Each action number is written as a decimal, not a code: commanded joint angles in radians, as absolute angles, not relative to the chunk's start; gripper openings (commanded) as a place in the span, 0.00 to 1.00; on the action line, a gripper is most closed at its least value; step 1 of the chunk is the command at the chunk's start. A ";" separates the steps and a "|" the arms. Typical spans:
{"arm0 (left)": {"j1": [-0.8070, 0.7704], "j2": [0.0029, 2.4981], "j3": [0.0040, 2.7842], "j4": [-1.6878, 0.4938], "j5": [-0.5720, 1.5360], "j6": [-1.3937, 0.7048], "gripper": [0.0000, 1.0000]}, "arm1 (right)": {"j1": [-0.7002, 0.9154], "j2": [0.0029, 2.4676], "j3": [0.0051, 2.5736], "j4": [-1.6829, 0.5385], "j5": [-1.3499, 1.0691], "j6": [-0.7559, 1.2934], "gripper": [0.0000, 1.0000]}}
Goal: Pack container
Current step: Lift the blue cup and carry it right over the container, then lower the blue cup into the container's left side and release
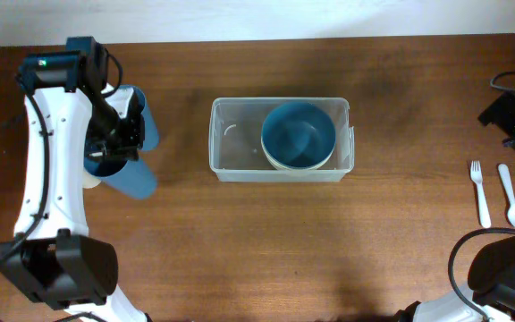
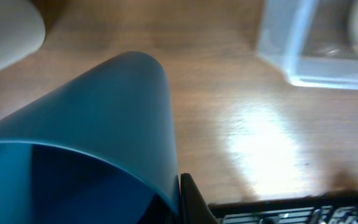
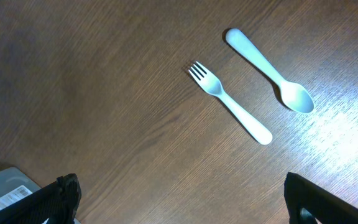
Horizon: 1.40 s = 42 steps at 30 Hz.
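The container (image 1: 231, 143) sits about mid-surface (image 1: 240, 241), long side running left to right. There's a blue bowl (image 1: 299, 132) in its right half, nested on a white bowl (image 1: 280, 165) whose rim only just peeks out underneath.

Over on the left, the left tool (image 1: 113, 150) is pinching the wall of a blue cup (image 1: 134, 179) near its mouth, and the cup is roughly upright. In the left wrist view, 1 finger (image 2: 190, 196) is pressed against the outside of the wall; the other one is hidden. A white cup (image 1: 91, 181) is right beside the blue one, and both are well apart from the container.

The right tool (image 3: 188, 196) is spread wide, holding nothing, and hangs above bare wood. A white fork (image 3: 229, 102) and a white spoon (image 3: 269, 71) lie side by side near it, not touching. A corner of the container shows at the bottom left of the right wrist view.
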<state>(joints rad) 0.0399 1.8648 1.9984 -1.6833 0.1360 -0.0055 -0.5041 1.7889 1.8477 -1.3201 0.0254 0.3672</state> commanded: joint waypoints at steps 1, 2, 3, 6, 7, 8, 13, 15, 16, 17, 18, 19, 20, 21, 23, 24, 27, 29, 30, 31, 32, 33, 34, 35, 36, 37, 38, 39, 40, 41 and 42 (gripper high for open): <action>-0.027 1.789 2.074 -1.686 0.233 -0.027 0.02 | -0.505 1.792 1.843 -1.320 0.027 0.378 0.99; -0.048 1.777 2.091 -1.685 0.233 -0.030 0.02 | -0.505 1.792 1.843 -1.320 0.027 0.378 0.99; -0.072 1.764 2.111 -1.686 0.233 -0.030 0.01 | -0.505 1.792 1.843 -1.320 0.027 0.378 0.99; -0.150 1.732 2.191 -1.678 0.223 -0.032 0.02 | -0.505 1.792 1.843 -1.320 0.027 0.378 0.99; -0.175 1.726 2.225 -1.669 0.202 -0.044 0.02 | -0.505 1.792 1.843 -1.320 0.027 0.378 0.99; -0.196 1.723 2.255 -1.658 0.175 -0.060 0.02 | -0.505 1.792 1.843 -1.320 0.027 0.378 0.99; -0.294 1.720 2.362 -1.544 0.085 -0.086 0.02 | -0.505 1.792 1.843 -1.320 0.027 0.378 0.99; -0.323 1.726 2.361 -1.513 0.085 -0.086 0.02 | -0.505 1.792 1.843 -1.320 0.027 0.378 0.99; -0.335 1.734 2.361 -1.505 0.085 -0.086 0.02 | -0.505 1.792 1.843 -1.320 0.027 0.378 0.99; -0.347 1.744 2.361 -1.497 0.085 -0.086 0.02 | -0.505 1.792 1.843 -1.320 0.027 0.378 0.99; -0.356 1.756 2.361 -1.489 0.084 -0.086 0.02 | -0.505 1.792 1.843 -1.320 0.027 0.378 0.99; -0.366 1.771 2.361 -1.481 0.084 -0.085 0.02 | -0.505 1.792 1.843 -1.320 0.027 0.378 0.99; -0.373 1.786 2.361 -1.472 0.084 -0.085 0.02 | -0.505 1.792 1.843 -1.320 0.027 0.378 0.99; -0.380 1.801 2.361 -1.465 0.084 -0.083 0.02 | -0.505 1.792 1.843 -1.320 0.027 0.378 0.99; -0.390 1.834 2.361 -1.449 0.081 -0.082 0.02 | -0.505 1.792 1.843 -1.320 0.027 0.378 0.99; -0.393 1.851 2.361 -1.443 0.081 -0.082 0.02 | -0.505 1.792 1.843 -1.320 0.027 0.378 0.99; -0.393 1.903 2.361 -1.433 0.082 -0.083 0.02 | -0.505 1.792 1.843 -1.320 0.027 0.378 0.99; -0.393 1.935 2.361 -1.435 0.083 -0.083 0.01 | -0.505 1.792 1.843 -1.320 0.027 0.378 0.99; -0.393 1.950 2.361 -1.437 0.090 -0.082 0.02 | -0.505 1.792 1.843 -1.320 0.027 0.378 0.99; -0.393 1.962 2.361 -1.439 0.097 -0.082 0.02 | -0.505 1.792 1.843 -1.320 0.027 0.378 0.99; -0.393 1.973 2.361 -1.439 0.102 -0.082 0.02 | -0.505 1.792 1.843 -1.320 0.027 0.378 0.99; -0.393 1.983 2.361 -1.439 0.105 -0.082 0.02 | -0.505 1.792 1.843 -1.320 0.027 0.378 0.99; -0.393 1.988 2.361 -1.438 0.108 -0.082 0.01 | -0.505 1.792 1.843 -1.320 0.027 0.378 0.99; -0.393 1.996 2.361 -1.436 0.108 -0.082 0.01 | -0.505 1.792 1.843 -1.320 0.027 0.378 0.99; -0.393 1.999 2.361 -1.436 0.108 -0.082 0.02 | -0.505 1.792 1.843 -1.320 0.027 0.378 0.99; -0.393 2.004 2.361 -1.438 0.108 -0.082 0.02 | -0.505 1.792 1.843 -1.320 0.027 0.378 0.99; -0.393 2.008 2.361 -1.443 0.108 -0.082 0.01 | -0.505 1.792 1.843 -1.320 0.027 0.378 0.99; -0.393 2.013 2.361 -1.450 0.108 -0.082 0.02 | -0.505 1.792 1.843 -1.320 0.027 0.378 0.99; -0.393 2.019 2.361 -1.458 0.108 -0.082 0.02 | -0.505 1.792 1.843 -1.320 0.027 0.378 0.99; -0.393 2.028 2.361 -1.466 0.108 -0.082 0.02 | -0.505 1.792 1.843 -1.320 0.027 0.378 0.99; -0.393 2.036 2.361 -1.475 0.108 -0.082 0.02 | -0.505 1.792 1.843 -1.320 0.027 0.378 0.99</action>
<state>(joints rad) -0.3916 2.0113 2.3562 -1.4624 0.0982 -0.0731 -0.5041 1.7889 1.8477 -1.3201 0.0257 0.3672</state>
